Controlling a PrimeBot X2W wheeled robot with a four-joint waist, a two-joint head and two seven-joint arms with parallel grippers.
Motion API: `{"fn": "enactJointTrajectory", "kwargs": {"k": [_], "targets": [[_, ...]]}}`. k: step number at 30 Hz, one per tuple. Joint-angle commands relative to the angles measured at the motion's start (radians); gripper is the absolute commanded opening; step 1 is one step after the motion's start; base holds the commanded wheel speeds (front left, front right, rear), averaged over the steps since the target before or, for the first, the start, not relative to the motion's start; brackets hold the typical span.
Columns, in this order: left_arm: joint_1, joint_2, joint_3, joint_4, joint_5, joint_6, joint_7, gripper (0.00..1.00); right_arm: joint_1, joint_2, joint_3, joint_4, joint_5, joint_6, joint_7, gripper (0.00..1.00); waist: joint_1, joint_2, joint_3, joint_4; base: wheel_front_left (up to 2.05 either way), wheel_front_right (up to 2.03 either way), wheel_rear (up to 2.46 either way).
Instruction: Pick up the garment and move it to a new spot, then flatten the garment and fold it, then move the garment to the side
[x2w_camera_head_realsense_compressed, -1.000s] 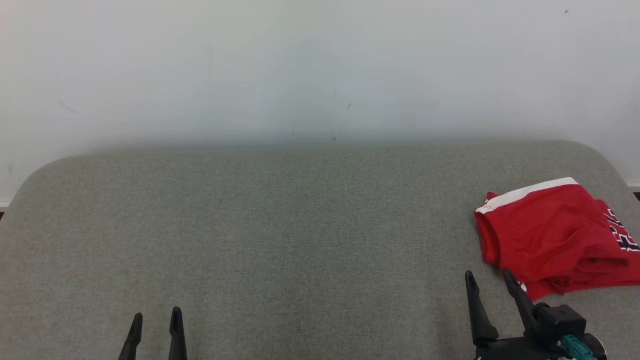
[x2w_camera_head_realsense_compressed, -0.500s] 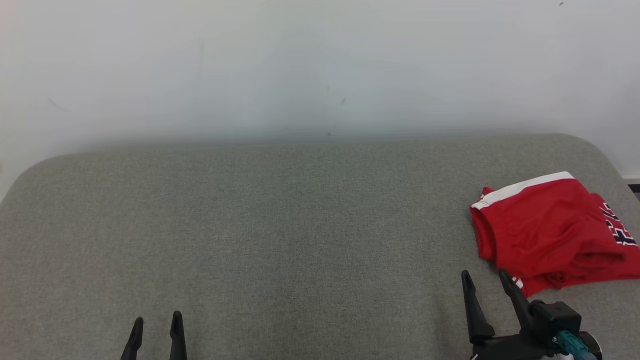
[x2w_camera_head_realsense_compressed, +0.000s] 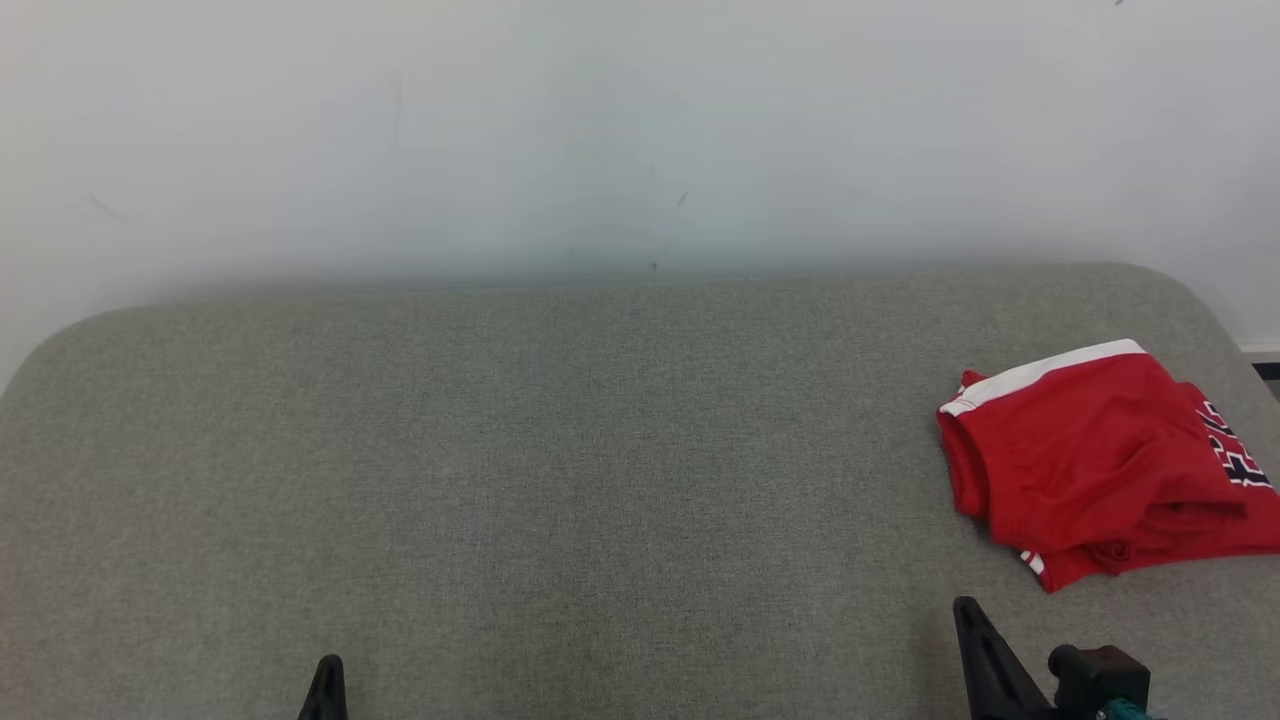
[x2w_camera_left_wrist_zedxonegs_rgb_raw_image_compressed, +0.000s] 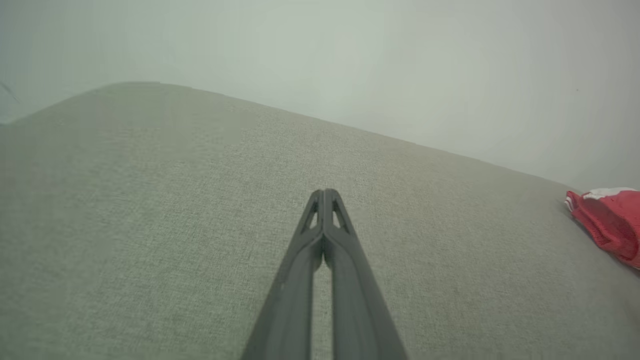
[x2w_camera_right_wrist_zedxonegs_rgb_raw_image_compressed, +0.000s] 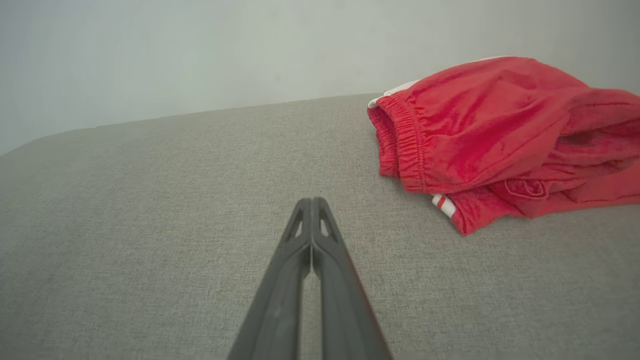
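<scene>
garment (x2w_camera_head_realsense_compressed: 1100, 460) looks soft, light, floppy; we would pinch its bunchy waistband (x2w_camera_right_wrist_zedxonegs_rgb_raw_image_compressed: 402, 140). our left gripper (x2w_camera_left_wrist_zedxonegs_rgb_raw_image_compressed: 325, 192) and right gripper (x2w_camera_right_wrist_zedxonegs_rgb_raw_image_compressed: 311, 201) are closed, empty.

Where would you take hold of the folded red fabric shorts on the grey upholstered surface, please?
Probably the gathered elastic waistband of the red fabric shorts, reached from the robot's left by the right gripper: that thick raised edge faces it; it is shut.
</scene>
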Motion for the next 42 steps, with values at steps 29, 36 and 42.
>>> {"fn": "enactJointTrajectory", "kwargs": {"k": [29, 36, 42], "targets": [[-0.125, 0.007, 0.024, 0.045, -0.47, 0.001, 0.12, 0.0, -0.087, 0.0, -0.063, -0.006, 0.523, -0.001, 0.101, 0.0, 0.0, 0.0, 0.008, 0.004, 0.0, 0.0, 0.0], [-0.149, 0.008, 0.03, 0.056, -0.559, 0.001, 0.144, 0.0, -0.103, 0.0, -0.075, -0.005, 0.623, -0.001, 0.121, 0.0, 0.0, 0.0, 0.01, 0.005, 0.0, 0.0, 0.0], [-0.168, 0.008, 0.035, 0.065, -0.63, 0.001, 0.164, 0.0, -0.114, 0.0, -0.084, -0.003, 0.703, -0.001, 0.137, 0.0, -0.0001, 0.0, 0.012, 0.006, 0.0, 0.0, 0.0]]}}
